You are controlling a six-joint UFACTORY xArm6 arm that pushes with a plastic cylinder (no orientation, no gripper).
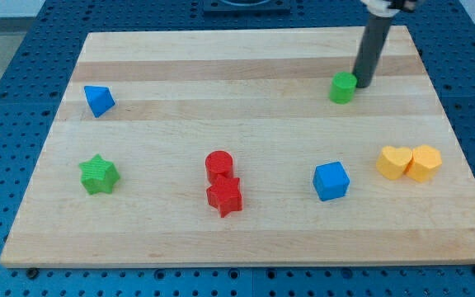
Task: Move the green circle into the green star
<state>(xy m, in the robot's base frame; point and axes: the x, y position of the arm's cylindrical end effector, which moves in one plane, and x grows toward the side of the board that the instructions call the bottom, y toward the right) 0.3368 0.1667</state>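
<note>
The green circle point(343, 87) sits on the wooden board at the view's upper right. The green star point(99, 175) lies far off at the view's left, lower down. My dark rod comes down from the view's top right, and my tip point(361, 85) rests right against the green circle's right side.
A blue triangle block point(98, 101) is at the upper left. A red circle point(218, 165) and a red star point(224, 197) touch near the middle bottom. A blue cube point(331, 181) lies right of them. A yellow heart point(394, 162) and a yellow hexagon point(424, 162) touch at the right.
</note>
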